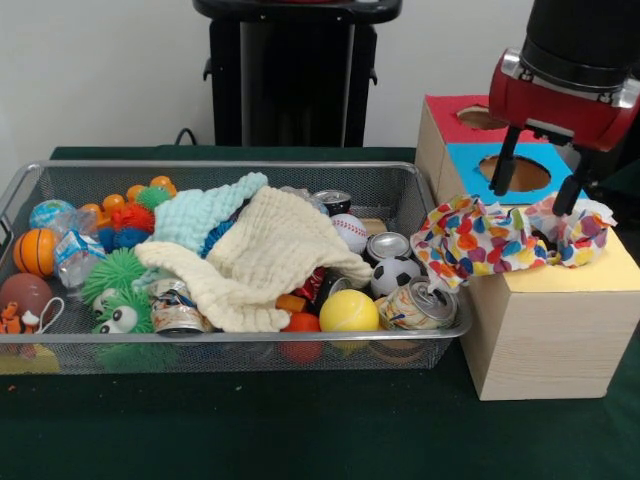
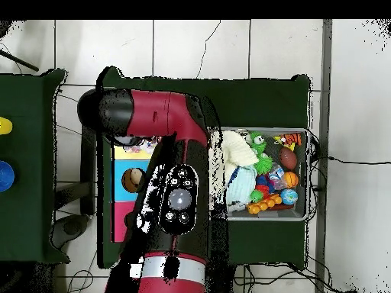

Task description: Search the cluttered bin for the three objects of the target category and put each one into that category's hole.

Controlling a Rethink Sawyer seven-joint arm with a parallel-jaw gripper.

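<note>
- Red and black robot gripper [image 1: 540, 172]: poised above the wooden box, its two dark fingers [image 1: 505, 165] spread apart and grasping nothing; the fingertips hang just over the cloth.
- Multicoloured heart-patterned cloth [image 1: 500, 238]: a crumpled fabric piece lying on the box top at the yellow section, bunched around that section's opening, with one edge drooping over the box side nearest the basket.
- Light wooden sorting box [image 1: 545, 335]: stands just beside the basket's end; its top bears a red panel [image 1: 445, 115], a blue panel [image 1: 470, 160] with a round hole [image 1: 515, 175], and a yellow panel [image 1: 600, 272].
- Silver wire-mesh basket [image 1: 200, 345]: rests on the dark green table covering [image 1: 300, 430] and holds the clutter.
- Cream waffle-weave cloth [image 1: 270, 255]: draped across the middle of the basket, partly covering the items beneath.
- Pale blue knitted cloth [image 1: 200, 215]: lies behind and partly under the cream one.
- Yellow ball [image 1: 349, 312], baseball [image 1: 350, 232] and black-and-white miniature football [image 1: 395, 275]: grouped at the basket end nearest the box, among several dented metal cans [image 1: 420, 305].
- Green spiky toy with large eyes [image 1: 120, 315]: sits against the near wall at the opposite end.
- Overhead view: the red arm [image 2: 168, 122] crosses the box, hiding part of it.
</note>
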